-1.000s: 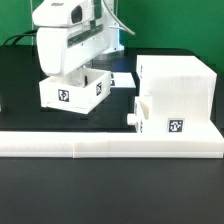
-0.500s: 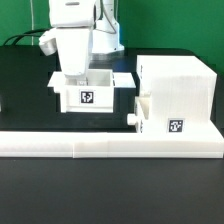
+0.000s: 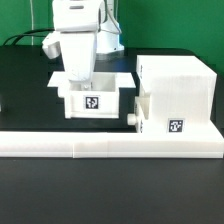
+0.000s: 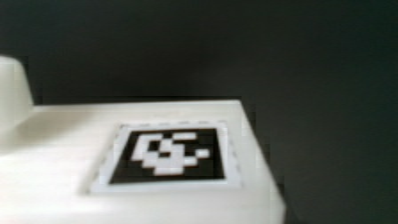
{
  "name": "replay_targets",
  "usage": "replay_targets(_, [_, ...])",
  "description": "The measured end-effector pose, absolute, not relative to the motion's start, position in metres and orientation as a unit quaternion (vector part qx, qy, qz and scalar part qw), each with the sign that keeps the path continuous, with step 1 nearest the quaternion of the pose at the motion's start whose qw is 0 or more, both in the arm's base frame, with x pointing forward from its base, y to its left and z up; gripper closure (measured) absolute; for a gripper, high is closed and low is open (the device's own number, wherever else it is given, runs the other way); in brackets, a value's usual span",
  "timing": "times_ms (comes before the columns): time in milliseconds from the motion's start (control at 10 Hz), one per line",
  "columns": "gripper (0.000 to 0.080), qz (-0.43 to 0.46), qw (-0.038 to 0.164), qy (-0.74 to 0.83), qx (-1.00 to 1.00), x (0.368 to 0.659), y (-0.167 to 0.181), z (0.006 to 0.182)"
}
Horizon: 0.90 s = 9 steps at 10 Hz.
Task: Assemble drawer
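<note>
On the loose tray (image 3: 93, 100) and shell (image 3: 178, 95), square tags, no legible writing

Tray (image 4: 107, 130): white, blurred, one flat face fills much of the picture.
Tag (image 4: 169, 153): black square with a white blocky pattern, set on the tray's face inside a thin pale border, slightly skewed.
Tag edge: close to the tray's outer edge, not overhanging it.
Raised part (image 4: 13, 85): a white rounded piece of the tray stands up beside the flat face.
Table (image 4: 302, 60): dark and plain, seen past the tray's edges.
Focus: soft throughout, fine detail cannot be told.
</note>
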<state>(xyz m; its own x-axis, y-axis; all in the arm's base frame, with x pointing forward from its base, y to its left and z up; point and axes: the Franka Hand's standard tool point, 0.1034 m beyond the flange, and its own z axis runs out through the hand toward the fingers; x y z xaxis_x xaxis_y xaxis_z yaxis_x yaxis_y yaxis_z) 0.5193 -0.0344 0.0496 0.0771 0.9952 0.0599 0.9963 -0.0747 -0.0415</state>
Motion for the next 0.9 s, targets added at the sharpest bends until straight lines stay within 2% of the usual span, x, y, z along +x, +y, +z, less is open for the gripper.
replay_targets(200, [0.0757,-0.009,0.038,-0.666,-0.745,0.536,-0.023,0.052])
replay_targets(700, [0.0757,-0.005,0.040,-0.671,-0.740,0.532,-0.021,0.050])
replay_targets(900, [0.0757,-0.001,0.040,-0.679,-0.733,0.534,-0.018,0.062])
